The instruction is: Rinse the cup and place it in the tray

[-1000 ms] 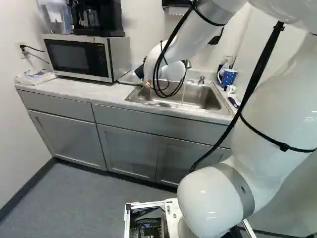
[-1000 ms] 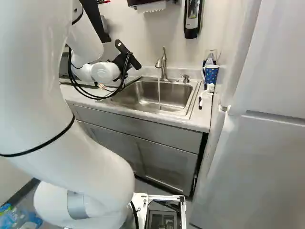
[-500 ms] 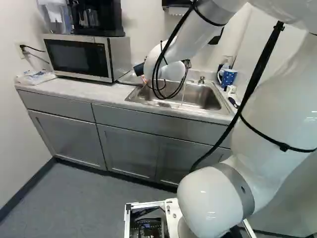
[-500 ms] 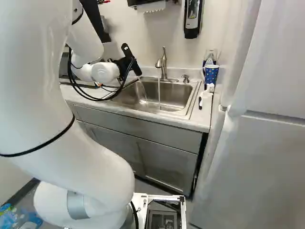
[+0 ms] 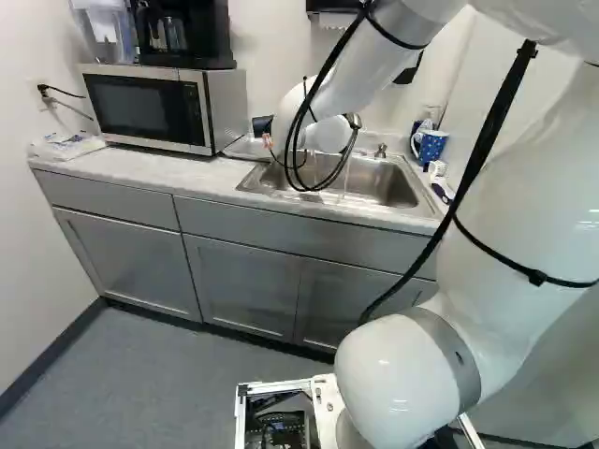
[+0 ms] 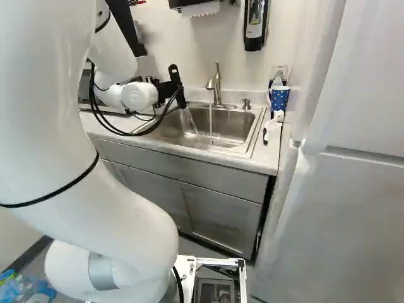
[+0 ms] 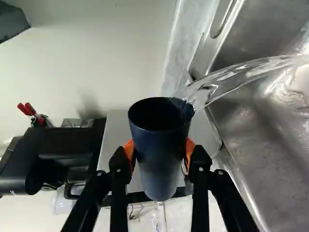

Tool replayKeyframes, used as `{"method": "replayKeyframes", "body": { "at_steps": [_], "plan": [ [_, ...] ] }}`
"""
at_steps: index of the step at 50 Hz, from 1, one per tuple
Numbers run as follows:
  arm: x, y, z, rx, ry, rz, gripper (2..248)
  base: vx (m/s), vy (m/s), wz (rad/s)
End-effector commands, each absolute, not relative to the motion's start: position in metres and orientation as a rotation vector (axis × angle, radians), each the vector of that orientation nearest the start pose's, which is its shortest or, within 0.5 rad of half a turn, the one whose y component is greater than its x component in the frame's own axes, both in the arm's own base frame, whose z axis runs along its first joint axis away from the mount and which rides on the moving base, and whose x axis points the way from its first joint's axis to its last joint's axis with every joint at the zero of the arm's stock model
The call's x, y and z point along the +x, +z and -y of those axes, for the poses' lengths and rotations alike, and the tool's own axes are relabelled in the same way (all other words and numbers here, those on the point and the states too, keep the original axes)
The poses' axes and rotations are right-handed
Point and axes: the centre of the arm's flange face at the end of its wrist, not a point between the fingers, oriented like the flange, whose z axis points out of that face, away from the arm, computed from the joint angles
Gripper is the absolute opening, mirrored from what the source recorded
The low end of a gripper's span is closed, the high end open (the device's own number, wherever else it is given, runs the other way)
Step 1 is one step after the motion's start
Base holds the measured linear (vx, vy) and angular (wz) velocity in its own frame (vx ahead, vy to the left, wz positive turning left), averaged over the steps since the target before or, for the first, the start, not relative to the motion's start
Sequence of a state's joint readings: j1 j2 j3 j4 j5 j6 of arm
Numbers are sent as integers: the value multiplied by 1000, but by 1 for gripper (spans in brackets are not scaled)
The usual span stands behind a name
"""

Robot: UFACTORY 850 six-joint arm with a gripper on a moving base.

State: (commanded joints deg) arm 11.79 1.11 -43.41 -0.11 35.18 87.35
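At the left edge of the sink in the right base view is my black gripper (image 6: pixel 170 89), with the dark cup (image 6: pixel 181 98) tipped over the basin. The wrist view shows the gripper (image 7: pixel 159 153) shut on the dark blue cup (image 7: pixel 159 140), an orange pad on each side. A stream of water (image 7: pixel 241 72) pours from the cup's mouth into the sink (image 7: pixel 256 145). The faucet (image 6: pixel 216 85) is running a thin stream into the basin (image 6: pixel 221 129). No tray can be made out with certainty.
Left of the sink stand a microwave (image 5: pixel 154 108) and a black coffee maker (image 5: pixel 182 33). Right of it are a blue dotted cup (image 6: pixel 279 98) and a white brush (image 6: pixel 273 129). A soap dispenser (image 6: pixel 255 25) hangs on the wall; a tall white cabinet or fridge (image 6: pixel 341 208) stands at the right.
The gripper has turned with the cup in it, tipping the cup further towards the sink. Water now arcs out of it, where none showed a second ago. The base has not moved.
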Motion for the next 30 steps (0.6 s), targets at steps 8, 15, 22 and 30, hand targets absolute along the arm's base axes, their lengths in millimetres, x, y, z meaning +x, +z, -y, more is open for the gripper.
{"method": "replayKeyframes", "body": {
  "at_steps": [8,15,22,30],
  "plan": [
    [476,539,-100,-1417,-953,-1194,120,0,0,0],
    [476,539,-100,-1363,-902,-1238,120,0,0,0],
    [476,539,-100,-1309,-850,-1280,120,0,0,0],
    [476,539,-100,-1247,-791,-1325,120,0,0,0]
  ]
}}
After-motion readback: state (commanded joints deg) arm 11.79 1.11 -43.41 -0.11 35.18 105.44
